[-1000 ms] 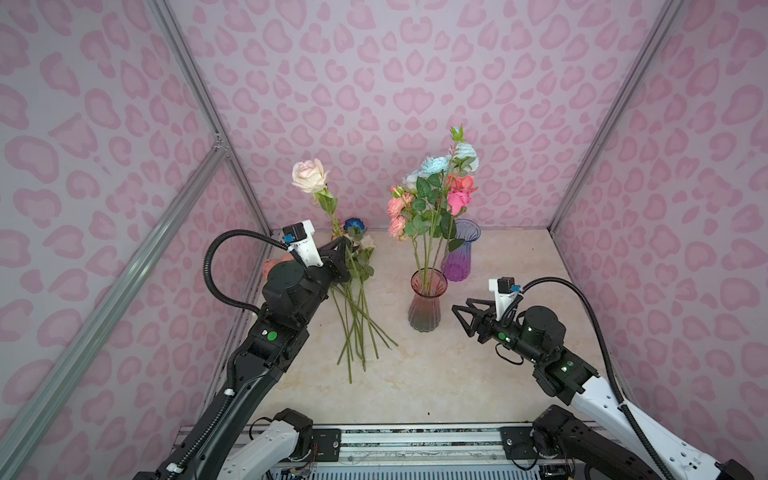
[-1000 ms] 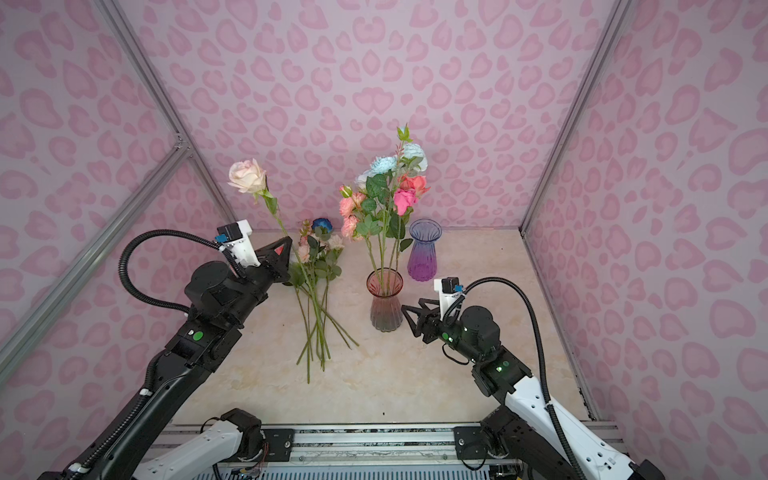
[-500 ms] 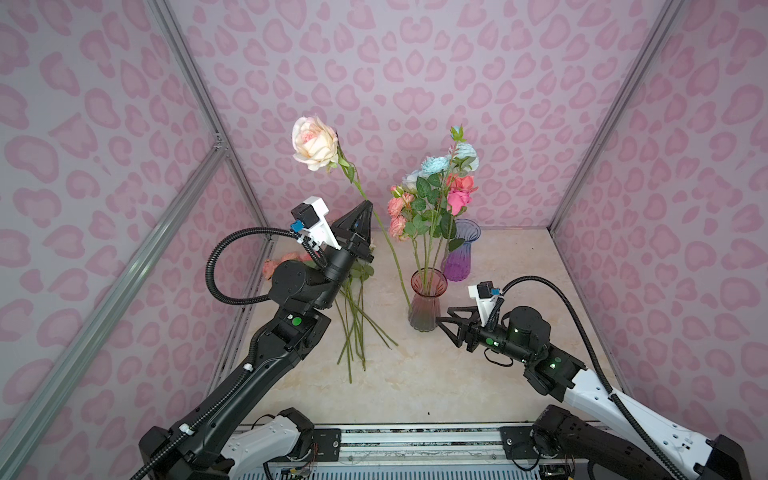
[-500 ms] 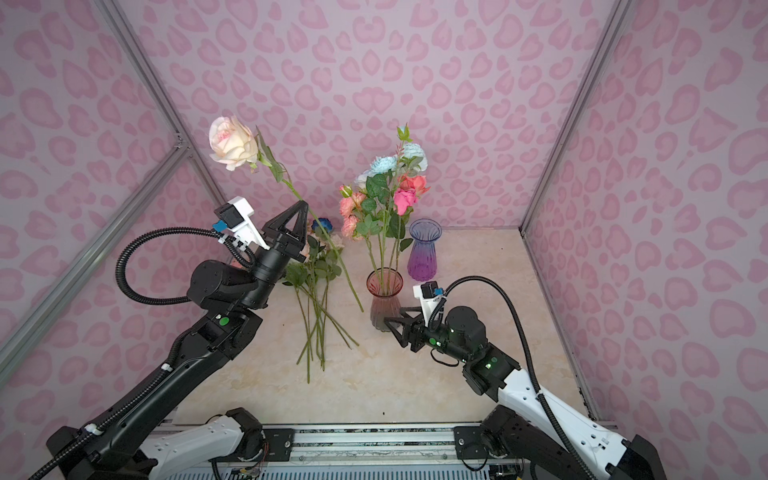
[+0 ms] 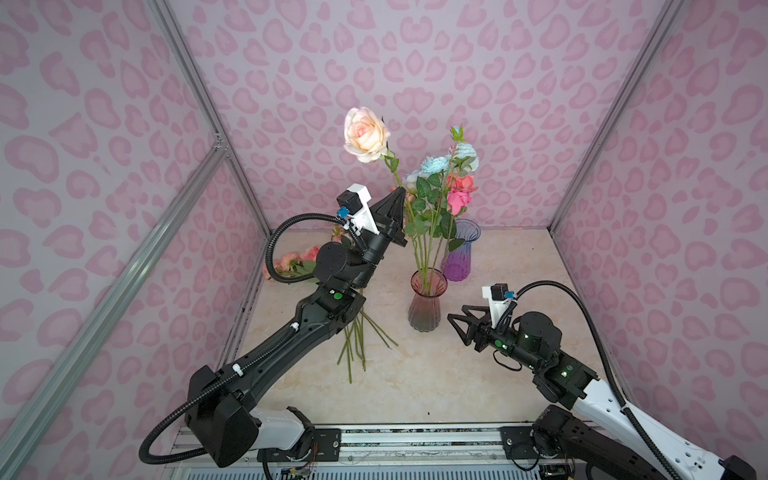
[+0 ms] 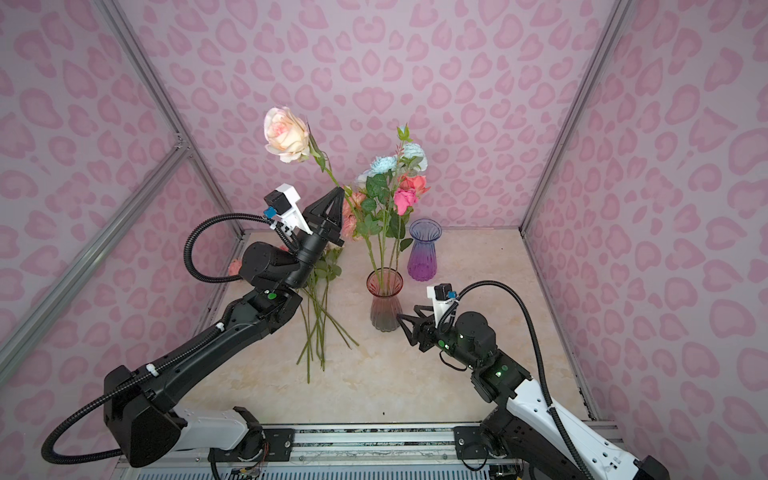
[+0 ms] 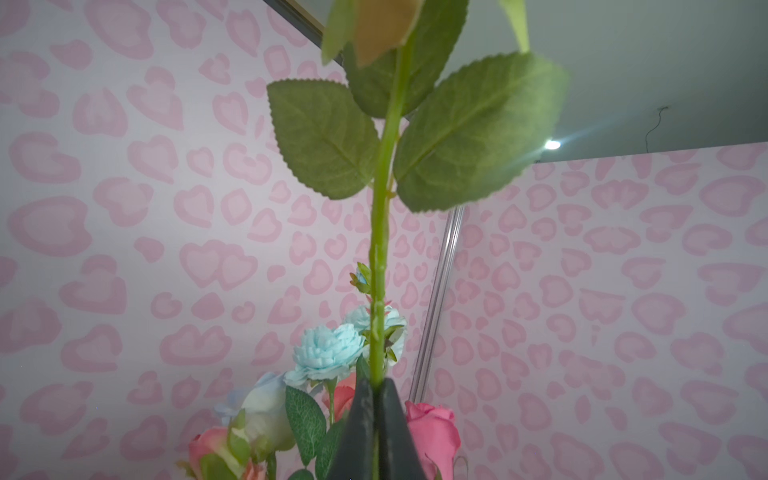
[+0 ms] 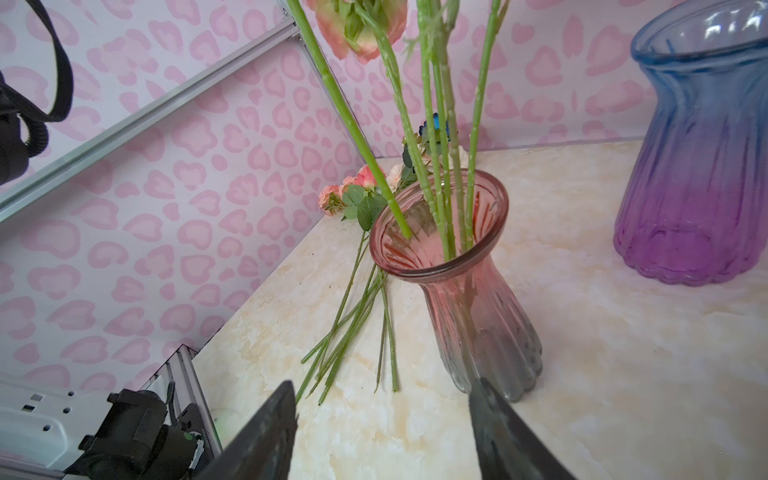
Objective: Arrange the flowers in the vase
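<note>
Rose (image 5: 366,134) raised, tip in pink vase (image 5: 424,309) among stems (image 8: 436,166), purple vase (image 5: 459,257) behind

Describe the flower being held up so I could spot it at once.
Find the pink glass vase in the middle, a bunch of flowers standing in it. Just left of that bunch, the left hand pinches one long green stem. Topping it is the rose: big, cream-and-peach, higher than every other bloom.

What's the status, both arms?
Left gripper shut on cream rose stem, stem end inside pink vase mouth. Right gripper open, beside vase. Other stems crowd the mouth.
</note>
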Robot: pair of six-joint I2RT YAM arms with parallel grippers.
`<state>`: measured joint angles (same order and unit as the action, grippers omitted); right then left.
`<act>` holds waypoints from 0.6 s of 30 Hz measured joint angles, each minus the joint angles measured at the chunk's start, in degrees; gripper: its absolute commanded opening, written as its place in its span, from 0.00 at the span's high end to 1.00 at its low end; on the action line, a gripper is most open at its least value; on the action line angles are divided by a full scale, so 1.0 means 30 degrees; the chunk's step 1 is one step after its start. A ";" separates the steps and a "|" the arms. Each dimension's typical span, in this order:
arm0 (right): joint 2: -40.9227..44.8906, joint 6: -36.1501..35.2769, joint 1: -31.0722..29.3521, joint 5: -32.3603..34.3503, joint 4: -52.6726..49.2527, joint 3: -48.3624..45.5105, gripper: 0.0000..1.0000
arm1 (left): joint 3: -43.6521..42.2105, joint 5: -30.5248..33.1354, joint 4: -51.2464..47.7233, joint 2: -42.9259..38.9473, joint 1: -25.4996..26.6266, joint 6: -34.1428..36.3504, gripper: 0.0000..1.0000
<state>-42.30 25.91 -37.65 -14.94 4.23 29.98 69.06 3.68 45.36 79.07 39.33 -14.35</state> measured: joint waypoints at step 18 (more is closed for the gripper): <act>-0.0189 0.0015 0.0437 0.0117 -0.0233 -0.0291 0.33 | -0.3701 0.1093 -0.1202 0.0168 0.1603 0.0641 0.65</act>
<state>-42.87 25.96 -36.34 -14.59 3.53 29.10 57.95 6.96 41.76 79.57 44.14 -12.43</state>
